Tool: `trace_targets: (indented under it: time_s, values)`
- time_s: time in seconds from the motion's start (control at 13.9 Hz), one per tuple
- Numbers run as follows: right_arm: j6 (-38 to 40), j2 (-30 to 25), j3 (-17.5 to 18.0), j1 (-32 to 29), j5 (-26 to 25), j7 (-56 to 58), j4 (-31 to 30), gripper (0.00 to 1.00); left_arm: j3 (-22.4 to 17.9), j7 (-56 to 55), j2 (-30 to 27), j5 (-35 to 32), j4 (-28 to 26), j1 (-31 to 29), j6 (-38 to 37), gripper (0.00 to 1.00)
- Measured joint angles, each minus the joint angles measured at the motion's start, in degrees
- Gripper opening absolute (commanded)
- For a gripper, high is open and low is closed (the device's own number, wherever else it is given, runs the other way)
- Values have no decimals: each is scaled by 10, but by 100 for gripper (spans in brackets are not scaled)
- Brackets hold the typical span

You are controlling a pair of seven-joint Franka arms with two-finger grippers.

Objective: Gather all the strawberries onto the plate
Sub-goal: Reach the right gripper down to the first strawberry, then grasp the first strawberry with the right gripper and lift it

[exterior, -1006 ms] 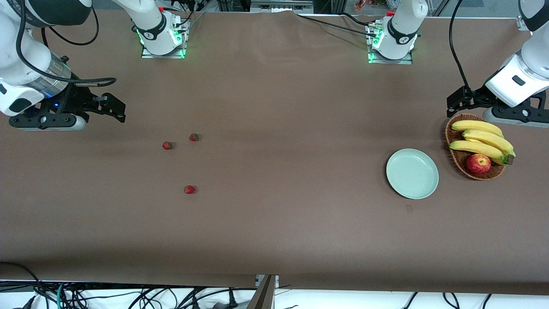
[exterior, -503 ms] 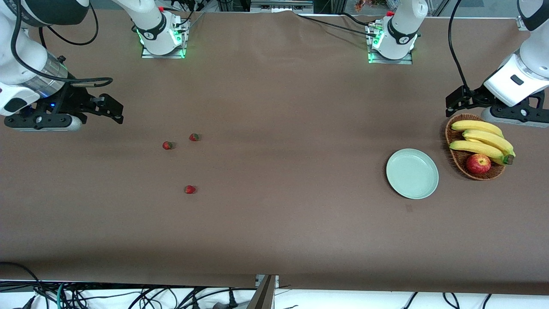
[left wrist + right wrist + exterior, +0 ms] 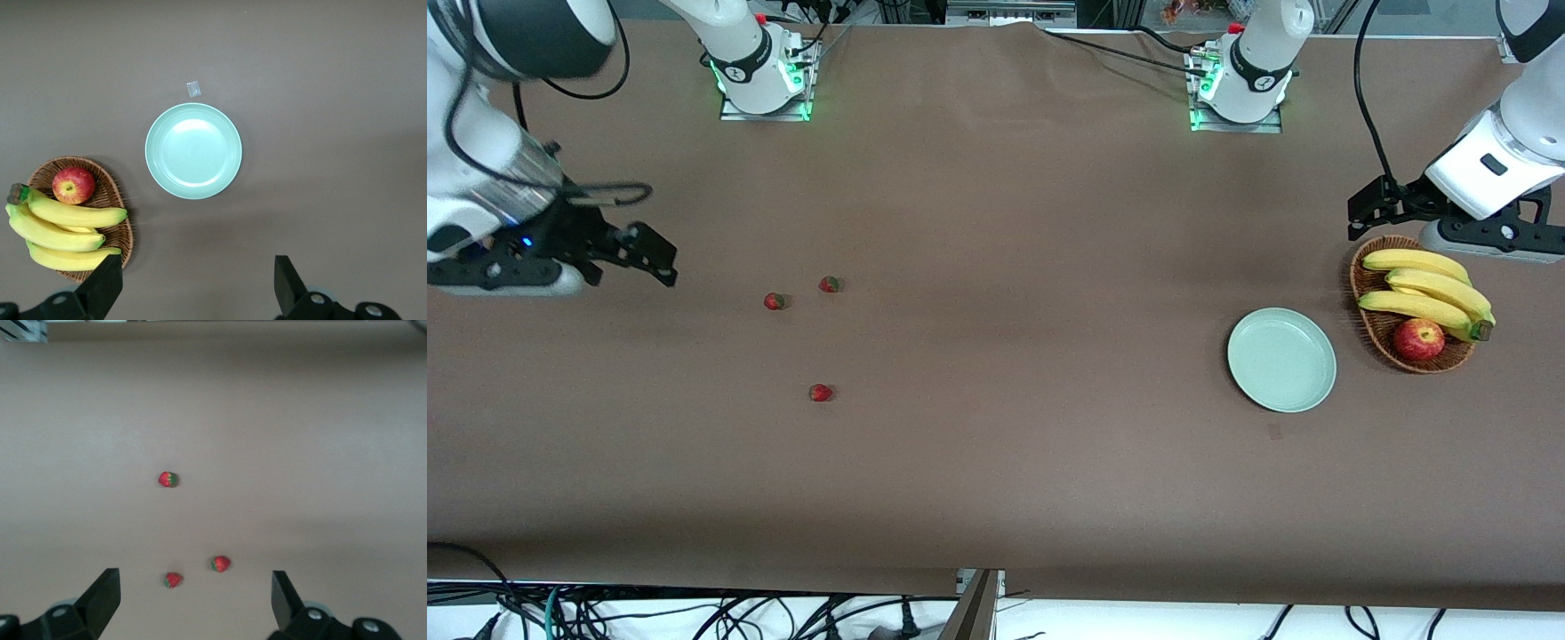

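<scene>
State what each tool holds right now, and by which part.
Nothing is held. The right tool is open over bare table near the three strawberries; the left tool is open near the basket.

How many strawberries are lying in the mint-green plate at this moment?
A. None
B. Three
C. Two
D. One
A. The plate holds nothing, and all three strawberries lie on the brown table toward the right arm's end, with the right hand open in the air near them and the left hand open above the basket's end of the table.
</scene>
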State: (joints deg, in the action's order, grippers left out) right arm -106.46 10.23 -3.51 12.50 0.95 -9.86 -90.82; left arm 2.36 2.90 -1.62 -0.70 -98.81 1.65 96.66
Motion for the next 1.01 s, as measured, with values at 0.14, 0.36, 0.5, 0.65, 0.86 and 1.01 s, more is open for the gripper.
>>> trace_targets:
  time_s: [0.14, 0.36, 0.5, 0.65, 0.86, 1.01]
  values:
    - [-58, 82, 1, 0, 0, 2, 1, 100, 0, 0, 0, 0, 0, 0, -2, 100]
    - [-79, 151, 2, 1, 0, 20, 4, 100, 0, 0, 0, 0, 0, 0, -3, 100]
    - [-78, 159, 5, 8, 0, 21, 5, 100, 0, 0, 0, 0, 0, 0, -3, 100]
    - [-79, 164, 6, 20, 0, 20, 5, 100, 0, 0, 0, 0, 0, 0, -3, 100]
    - [-86, 188, 7, 30, 0, 20, 5, 100, 0, 0, 0, 0, 0, 0, -3, 100]
    - [-89, 208, 7, 29, 0, 20, 5, 100, 0, 0, 0, 0, 0, 0, -4, 100]
